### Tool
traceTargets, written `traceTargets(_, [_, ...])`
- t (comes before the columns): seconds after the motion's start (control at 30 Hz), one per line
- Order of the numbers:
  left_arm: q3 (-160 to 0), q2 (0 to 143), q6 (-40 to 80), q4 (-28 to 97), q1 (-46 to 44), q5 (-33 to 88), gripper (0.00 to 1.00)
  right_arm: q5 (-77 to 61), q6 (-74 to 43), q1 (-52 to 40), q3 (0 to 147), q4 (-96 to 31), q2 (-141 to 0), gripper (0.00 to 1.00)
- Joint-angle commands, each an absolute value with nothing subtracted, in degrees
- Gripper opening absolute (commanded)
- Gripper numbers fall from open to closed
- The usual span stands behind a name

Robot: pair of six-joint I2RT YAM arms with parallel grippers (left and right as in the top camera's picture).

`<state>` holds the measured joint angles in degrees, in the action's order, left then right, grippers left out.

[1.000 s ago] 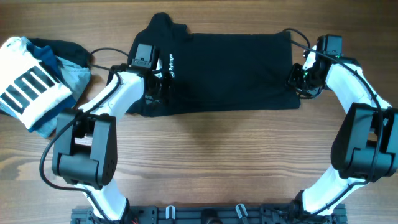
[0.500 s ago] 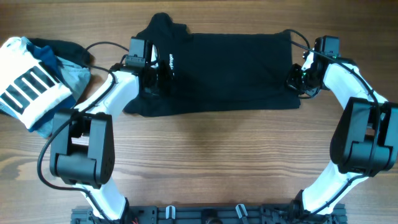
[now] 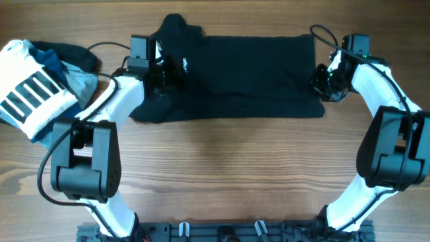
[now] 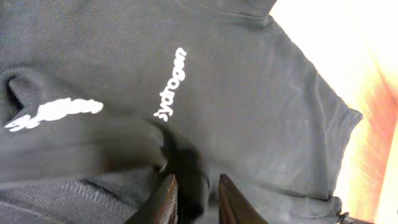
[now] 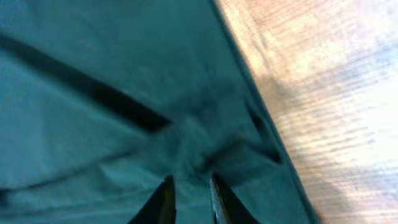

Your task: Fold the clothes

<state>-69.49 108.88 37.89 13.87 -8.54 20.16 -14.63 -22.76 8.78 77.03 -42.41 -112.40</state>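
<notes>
Overhead: one black shirt (image 3: 248,77) lies flat on the wooden table (image 3: 222,168), on the far half, roughly centred between the two arms. Its long axis runs across the picture, with the collar end toward the robot's left and the hem toward its right. The near edge is folded over by the left sleeve. Left gripper (image 3: 163,79) sits on the collar-side end next to the white chest logo (image 3: 183,66). The left wrist view shows its jaws nearly together, with no fabric pinched between the fingers (image 4: 165,200). One line of white logo text (image 4: 169,84) and one white sleeve mark (image 4: 53,112) show there. Right gripper (image 3: 324,82) is at the hem corner; the right wrist view shows narrow jaws slightly open over bunched cloth, table just beside. Spare pile at the left edge, well apart from the shirt: one white striped garment (image 3: 30,94), one light-blue garment (image 3: 82,84), one navy garment (image 3: 67,52).
</notes>
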Motion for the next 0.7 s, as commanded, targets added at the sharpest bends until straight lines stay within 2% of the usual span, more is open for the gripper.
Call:
traceTargets(0.0, [-69.3, 109.5, 37.8, 16.3, -9.0, 19.4, 0.42, -8.6, -24.2, 9.0, 77.2, -43.5, -112.0, 0.25])
traceTargets(0.23, [-69.3, 109.5, 37.8, 26.3, -9.0, 19.1, 0.42, -8.5, -26.1, 9.0, 77.1, -40.7, -112.3, 0.31])
traceTargets(0.43, [-69.3, 109.5, 37.8, 32.2, -9.0, 11.2, 0.46, -9.0, -27.0, 8.8, 76.3, -38.0, -115.0, 0.32])
traceTargets(0.47, [-69.3, 109.5, 37.8, 32.1, -9.0, 11.2, 0.46, -9.0, -27.1, 8.8, 76.3, -37.6, -115.4, 0.30])
traceTargets(0.5, [-69.3, 109.5, 37.8, 32.1, -9.0, 11.2, 0.46, -9.0, -27.1, 8.7, 76.3, -36.7, -115.5, 0.22])
traceTargets(0.53, [-69.3, 109.5, 37.8, 32.2, -9.0, 11.1, 0.46, -9.0, -27.2, 8.6, 76.3, -36.4, -115.5, 0.04])
traceTargets(0.67, [-69.3, 109.5, 37.8, 33.1, -9.0, 10.5, 0.47, -9.0, -27.0, 8.6, 76.3, -36.5, -115.5, 0.04])
